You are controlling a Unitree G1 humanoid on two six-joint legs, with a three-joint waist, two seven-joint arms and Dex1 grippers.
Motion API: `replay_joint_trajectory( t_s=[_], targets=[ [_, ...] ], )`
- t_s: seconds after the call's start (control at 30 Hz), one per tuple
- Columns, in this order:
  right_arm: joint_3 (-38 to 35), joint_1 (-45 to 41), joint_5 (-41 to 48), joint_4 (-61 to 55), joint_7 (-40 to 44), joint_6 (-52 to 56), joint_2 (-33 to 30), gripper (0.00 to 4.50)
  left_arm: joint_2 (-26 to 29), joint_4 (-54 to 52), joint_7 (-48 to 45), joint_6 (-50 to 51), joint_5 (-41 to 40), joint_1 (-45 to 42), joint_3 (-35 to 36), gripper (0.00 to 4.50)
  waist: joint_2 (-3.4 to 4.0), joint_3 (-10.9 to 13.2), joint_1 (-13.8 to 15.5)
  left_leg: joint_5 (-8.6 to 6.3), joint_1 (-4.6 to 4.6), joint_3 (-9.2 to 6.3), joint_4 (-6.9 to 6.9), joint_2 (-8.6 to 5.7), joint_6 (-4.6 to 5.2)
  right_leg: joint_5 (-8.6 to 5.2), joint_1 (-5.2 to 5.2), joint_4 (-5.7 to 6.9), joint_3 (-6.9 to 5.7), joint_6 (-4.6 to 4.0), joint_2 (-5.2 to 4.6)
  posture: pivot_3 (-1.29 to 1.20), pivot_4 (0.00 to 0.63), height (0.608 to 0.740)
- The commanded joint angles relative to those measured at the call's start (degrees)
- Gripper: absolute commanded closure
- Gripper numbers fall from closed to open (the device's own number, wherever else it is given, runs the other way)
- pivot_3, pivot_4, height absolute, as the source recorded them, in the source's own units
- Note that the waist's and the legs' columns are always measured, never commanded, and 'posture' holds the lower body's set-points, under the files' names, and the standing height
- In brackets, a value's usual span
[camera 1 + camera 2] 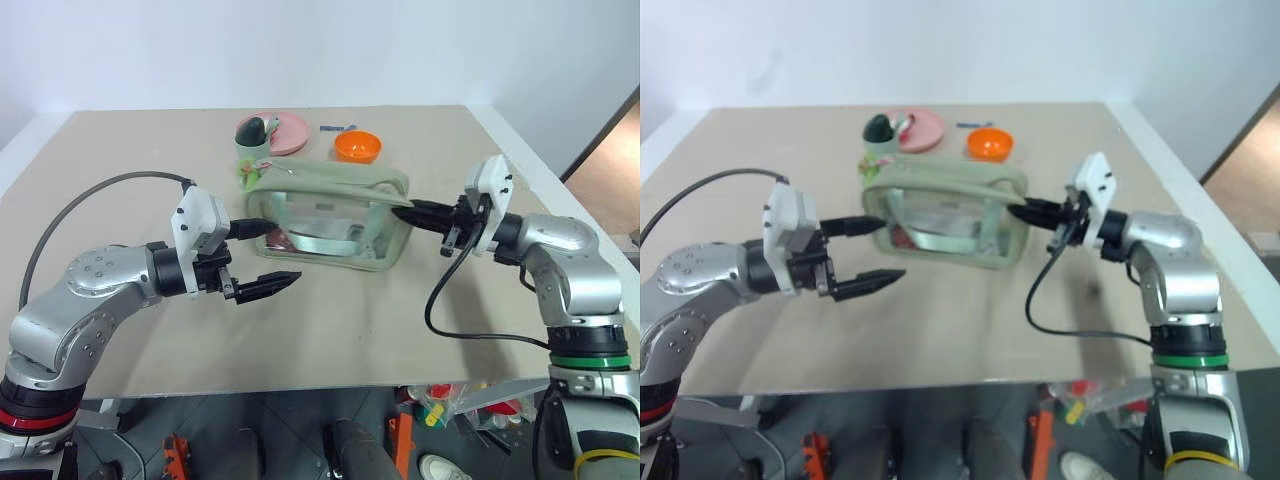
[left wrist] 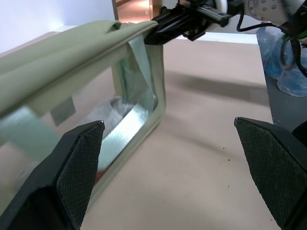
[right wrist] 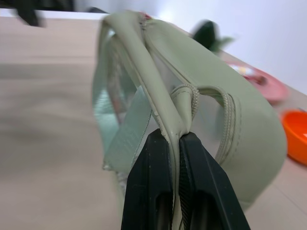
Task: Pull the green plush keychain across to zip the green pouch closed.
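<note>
The green pouch (image 1: 330,190) stands in the middle of the table, with clear side panels and its zipper along the top. The green plush keychain (image 1: 246,176) shows as a bit of bright green fuzz at the pouch's far left end. My right gripper (image 3: 173,138) is shut on the fabric seam at the pouch's right end (image 1: 402,211). My left gripper (image 1: 262,256) is open and holds nothing; one finger reaches the pouch's near left corner and the other hangs in front of it. The keychain lies beyond and apart from it.
Behind the pouch stand a sage-green cup (image 1: 252,140) with a dark object in it, a pink plate (image 1: 290,131), an orange bowl (image 1: 357,146) and a small blue item (image 1: 337,128). Bare tabletop (image 1: 330,320) lies in front of the pouch. The table's right edge runs near my right arm.
</note>
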Motion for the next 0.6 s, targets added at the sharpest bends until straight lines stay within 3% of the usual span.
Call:
replay_joint_trajectory(
  t_s=[0.03,0.37,0.6],
  targets=[
    [-0.83,-0.45,2.53,-4.44,0.07,-1.11,0.07,4.46,0.40,-1.84,0.32,-0.38,-0.52,0.15,1.53,0.00,0.00,0.00,0.05,0.00,0.00,0.00,0.00,0.00,0.00,0.00,0.00,0.00,0.00,0.00,0.00,0.00,0.150,0.740],
    [-1.16,0.76,2.10,-1.84,2.10,-4.46,-1.23,4.46,-0.30,-2.30,3.65,2.60,-5.76,0.34,5.32,0.00,0.00,0.00,0.12,0.00,0.00,0.00,0.01,-0.01,0.00,0.00,0.01,0.00,-0.01,0.00,0.00,0.00,0.150,0.740],
    [-1.48,3.21,2.35,-3.10,2.09,-5.42,-1.90,4.46,2.36,-2.50,12.41,11.84,-24.42,1.60,17.99,0.00,0.00,0.00,0.02,0.00,0.00,-0.02,0.01,0.03,0.00,0.00,0.00,0.00,-0.02,0.01,0.00,0.00,0.150,0.740]
  ],
)
